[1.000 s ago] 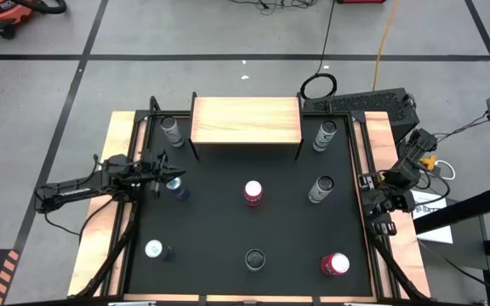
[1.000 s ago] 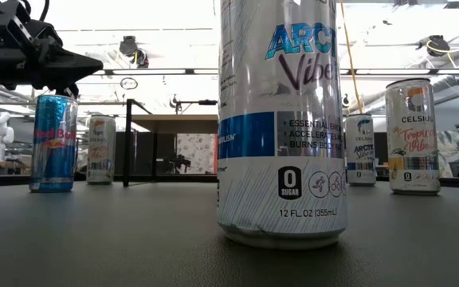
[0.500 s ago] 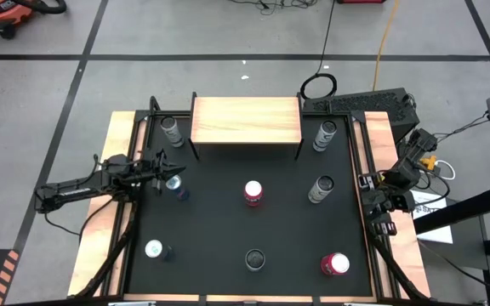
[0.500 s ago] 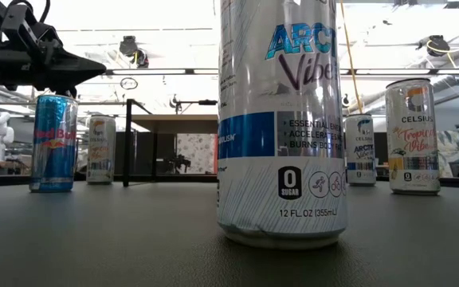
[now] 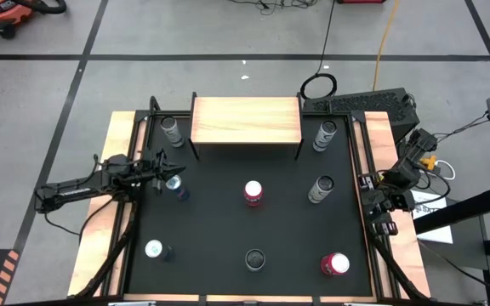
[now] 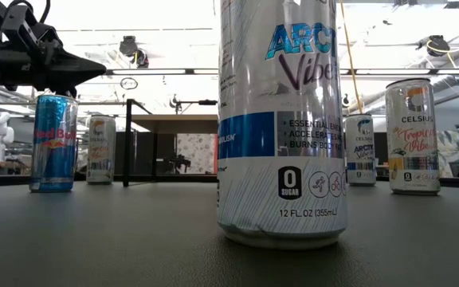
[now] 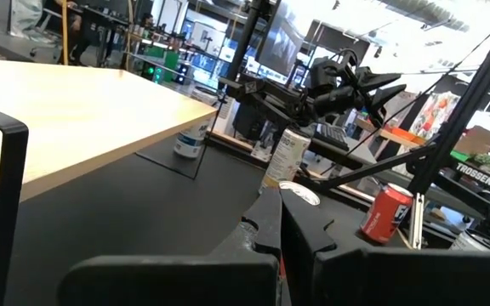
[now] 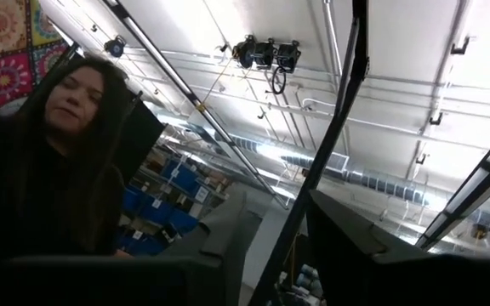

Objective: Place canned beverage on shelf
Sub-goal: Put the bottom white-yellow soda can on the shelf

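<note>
- The left gripper (image 5: 165, 175) has its two dark fingers (image 7: 272, 223) pressed together and holds nothing. It hangs just above the top of a blue and silver can (image 6: 53, 143) near the left side of the table.
- The right gripper (image 5: 384, 223) rests off the table's right edge, above the pale wooden strip (image 5: 401, 246), its arm folded back. Its fingers stand a little apart; no can shows between them, though the wrist view points up at the ceiling and shows little of the tips.
- The shelf (image 5: 247, 120), a light-wood board on thin black legs, stands at the far middle of the table with its top bare.
- The table (image 5: 219, 229) is matt black, with pale wood strips along its left and right sides.
- Eight cans stand upright on the black surface, all off the shelf: one grey can (image 5: 172, 131) beside the shelf's left legs, one grey can (image 5: 325, 134) beside its right legs, the blue one under the left gripper, a red-topped can (image 5: 253, 193) at centre, a grey can (image 5: 320, 189) to its right, a white-topped can (image 5: 154, 249) near left, a dark-topped can (image 5: 254, 258) near middle, and a red can (image 5: 334, 263) near right.
- Around the table is a grey floor marked with dark tape lines; cables trail across it.
- A person (image 8: 66, 161) with long dark hair shows in the right wrist view, under an open ceiling with pipes and lights.
</note>
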Robot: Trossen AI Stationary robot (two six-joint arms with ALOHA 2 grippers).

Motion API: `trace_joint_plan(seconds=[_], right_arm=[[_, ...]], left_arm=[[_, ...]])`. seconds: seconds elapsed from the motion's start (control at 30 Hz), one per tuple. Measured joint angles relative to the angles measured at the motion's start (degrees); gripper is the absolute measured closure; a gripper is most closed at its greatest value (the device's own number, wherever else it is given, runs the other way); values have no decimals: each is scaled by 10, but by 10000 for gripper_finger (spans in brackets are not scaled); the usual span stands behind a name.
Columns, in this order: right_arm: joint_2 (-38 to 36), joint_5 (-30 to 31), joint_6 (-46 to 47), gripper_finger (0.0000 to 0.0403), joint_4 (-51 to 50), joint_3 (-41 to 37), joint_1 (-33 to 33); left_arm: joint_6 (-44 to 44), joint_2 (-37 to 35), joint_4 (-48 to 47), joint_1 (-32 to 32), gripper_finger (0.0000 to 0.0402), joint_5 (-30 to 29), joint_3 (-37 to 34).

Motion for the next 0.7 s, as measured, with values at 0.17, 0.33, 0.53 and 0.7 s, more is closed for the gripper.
trace_joint_plan(seconds=[0.17,0.33,0.53,0.7], right_arm=[[0,0,-69,298,2,0,0],[0,0,-89,298,20,0,0],[0,0,-178,298,52,0,0],[0,0,-214,298,36,0,0]], left_arm=[[-4,0,0,0,401,0,0],[-6,0,0,0,401,-4,0],[-51,0,0,0,401,-60,0],[-56,0,1,0,401,-83,0]])
